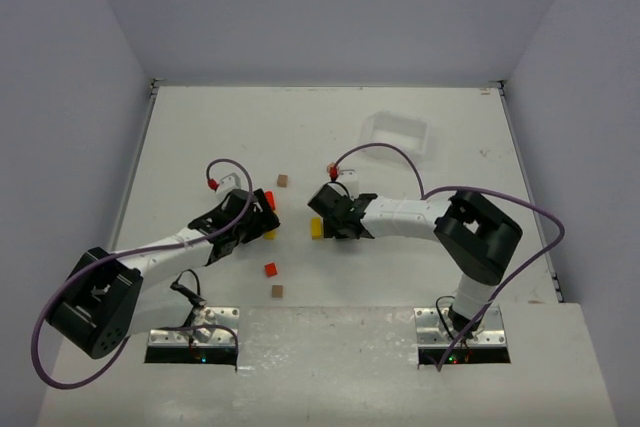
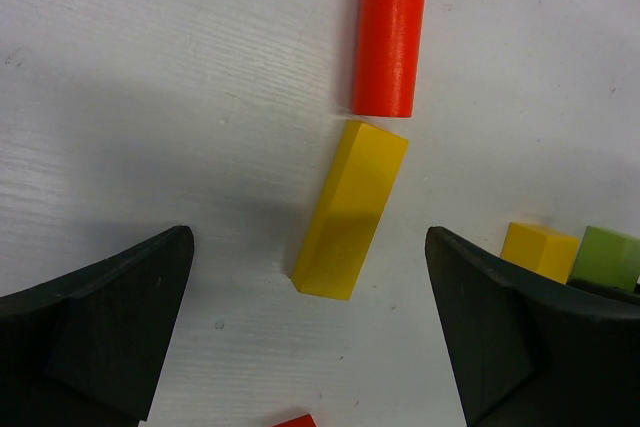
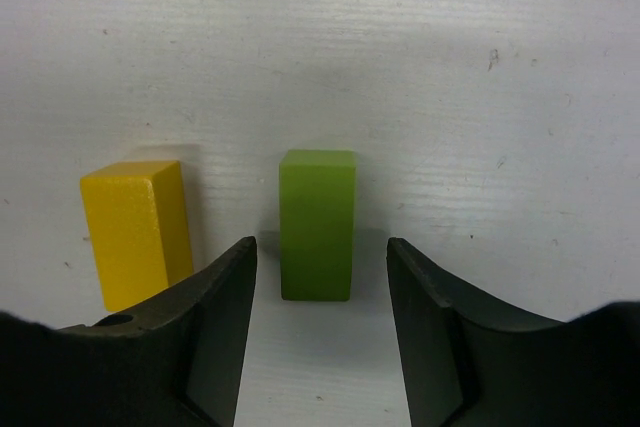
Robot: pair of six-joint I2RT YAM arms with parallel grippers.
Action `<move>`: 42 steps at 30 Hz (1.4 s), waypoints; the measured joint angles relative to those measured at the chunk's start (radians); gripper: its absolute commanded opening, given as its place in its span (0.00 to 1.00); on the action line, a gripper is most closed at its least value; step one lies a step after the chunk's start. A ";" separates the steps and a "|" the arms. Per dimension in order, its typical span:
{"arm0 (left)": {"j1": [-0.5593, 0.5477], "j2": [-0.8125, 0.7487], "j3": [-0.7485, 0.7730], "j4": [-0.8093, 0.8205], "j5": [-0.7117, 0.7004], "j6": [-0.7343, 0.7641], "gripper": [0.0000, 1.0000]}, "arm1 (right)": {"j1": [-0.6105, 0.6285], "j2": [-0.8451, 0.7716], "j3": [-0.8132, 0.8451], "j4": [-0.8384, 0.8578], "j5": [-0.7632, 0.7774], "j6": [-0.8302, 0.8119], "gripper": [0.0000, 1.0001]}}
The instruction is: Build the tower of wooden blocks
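The wood block tower [image 1: 317, 229] is only at its base: a green block [image 3: 317, 222] and short yellow block [image 3: 135, 227] lie together centrally on the bench [image 3: 450, 67]. The right gripper [image 3: 320, 242] is parted around the green block, untouching. The wide-open left gripper [image 2: 308, 237] is poised over a yellow bar [image 2: 350, 209], to be gripped next.

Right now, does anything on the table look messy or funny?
A bit. The long yellow block lies flat and skewed, and the red cylinder lies on its side by its end. The green block and short yellow block lie flat, apart. Nothing is stacked or broken.
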 measured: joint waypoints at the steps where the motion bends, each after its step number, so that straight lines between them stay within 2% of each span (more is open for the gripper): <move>1: 0.000 0.004 0.000 0.003 0.000 0.001 0.97 | 0.000 -0.006 0.000 -0.001 0.002 -0.003 0.55; 11: 0.000 0.096 0.042 0.043 0.002 0.083 0.78 | 0.000 -0.184 -0.009 -0.004 0.064 -0.067 0.60; 17: -0.009 0.151 0.068 0.070 0.007 0.138 0.62 | -0.028 -0.290 -0.081 0.004 0.109 -0.078 0.61; 34: -0.102 0.280 0.178 0.042 -0.023 0.180 0.52 | -0.127 -0.373 -0.290 0.054 0.093 -0.067 0.61; 39: -0.154 0.286 0.194 -0.011 -0.058 0.163 0.37 | -0.141 -0.413 -0.325 0.057 0.089 -0.064 0.62; 41: -0.170 0.286 0.195 -0.028 -0.073 0.150 0.28 | -0.146 -0.433 -0.339 0.063 0.089 -0.063 0.61; 42: -0.176 0.286 0.195 -0.036 -0.081 0.146 0.20 | -0.150 -0.441 -0.345 0.063 0.089 -0.062 0.61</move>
